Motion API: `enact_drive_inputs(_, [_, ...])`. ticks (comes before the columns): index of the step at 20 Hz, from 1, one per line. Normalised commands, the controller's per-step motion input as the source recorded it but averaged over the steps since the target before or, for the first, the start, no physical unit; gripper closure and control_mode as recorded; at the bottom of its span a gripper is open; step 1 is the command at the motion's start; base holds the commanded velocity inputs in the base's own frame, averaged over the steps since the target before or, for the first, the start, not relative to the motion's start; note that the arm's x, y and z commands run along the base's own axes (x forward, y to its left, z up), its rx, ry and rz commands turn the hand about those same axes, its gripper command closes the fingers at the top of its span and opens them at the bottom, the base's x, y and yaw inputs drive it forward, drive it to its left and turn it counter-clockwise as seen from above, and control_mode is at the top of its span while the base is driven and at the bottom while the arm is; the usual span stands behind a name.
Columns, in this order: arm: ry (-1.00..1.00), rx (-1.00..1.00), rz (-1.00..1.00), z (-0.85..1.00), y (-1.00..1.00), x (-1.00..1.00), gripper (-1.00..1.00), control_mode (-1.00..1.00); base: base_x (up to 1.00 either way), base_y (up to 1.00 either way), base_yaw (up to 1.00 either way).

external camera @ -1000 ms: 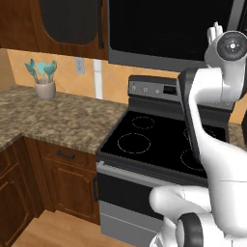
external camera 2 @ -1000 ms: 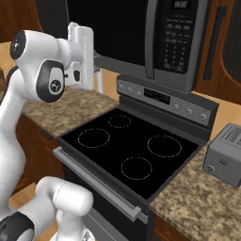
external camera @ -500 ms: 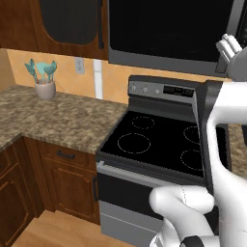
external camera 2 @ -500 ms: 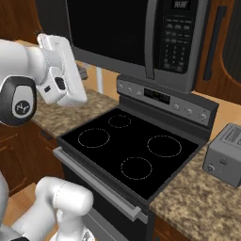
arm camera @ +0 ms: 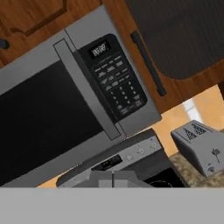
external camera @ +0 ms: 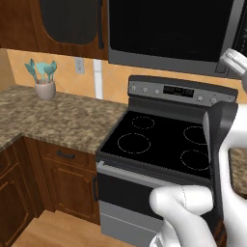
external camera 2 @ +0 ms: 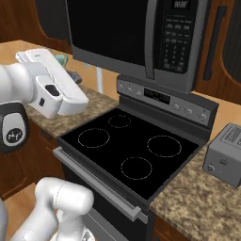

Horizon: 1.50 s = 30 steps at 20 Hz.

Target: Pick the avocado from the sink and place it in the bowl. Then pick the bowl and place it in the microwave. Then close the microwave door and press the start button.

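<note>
The microwave [arm camera: 74, 109], door [arm camera: 39, 118] shut, hangs above a stove [external camera 2: 132, 150], straight ahead of the clenched, empty tool [arm camera: 113, 178]; the start-button step looks in hand, so next the tool should push toward the control strip [arm camera: 116, 83].

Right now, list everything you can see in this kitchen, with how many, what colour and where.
microwave: one, black with a grey frame, mounted above the stove, door shut.
control strip: one, black with pale buttons, on the microwave's right side.
stove: one, black glass top with four ring marks, between the counters.
toaster: one, grey, on the counter right of the stove.
utensil holder: one, pale cup with teal utensils, on the left counter by the wall.
counter: speckled brown stone, over brown wooden cabinets.
wall outlet: one, grey, on the orange wall.
gripper: one, jaws shut on nothing, pointed up toward the microwave.
</note>
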Motion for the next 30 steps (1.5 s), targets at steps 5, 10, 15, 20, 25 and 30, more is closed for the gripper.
enact_drive_inputs(5, [-0.01,-0.35,0.17,-0.01,0.0,0.0,1.0,-1.0,0.0,0.0,0.0])
enact_drive_inputs(10, [0.03,-0.29,0.15,-0.18,-0.12,0.08,1.0,-1.0,0.0,0.0,0.0])
enact_drive_inputs(15, [0.1,-0.17,-0.01,-0.08,-0.31,0.09,1.0,-1.0,0.0,0.0,0.0])
enact_drive_inputs(20, [0.02,-0.08,-0.07,-0.03,-0.31,0.18,1.0,-1.0,0.0,0.0,0.0])
enact_drive_inputs(25, [0.0,-0.01,0.0,-0.16,-0.41,0.38,1.0,-1.0,0.0,0.0,0.0])
enact_drive_inputs(30, [-0.01,0.01,0.0,-0.03,-0.43,0.52,1.0,-1.0,0.0,0.0,0.0])
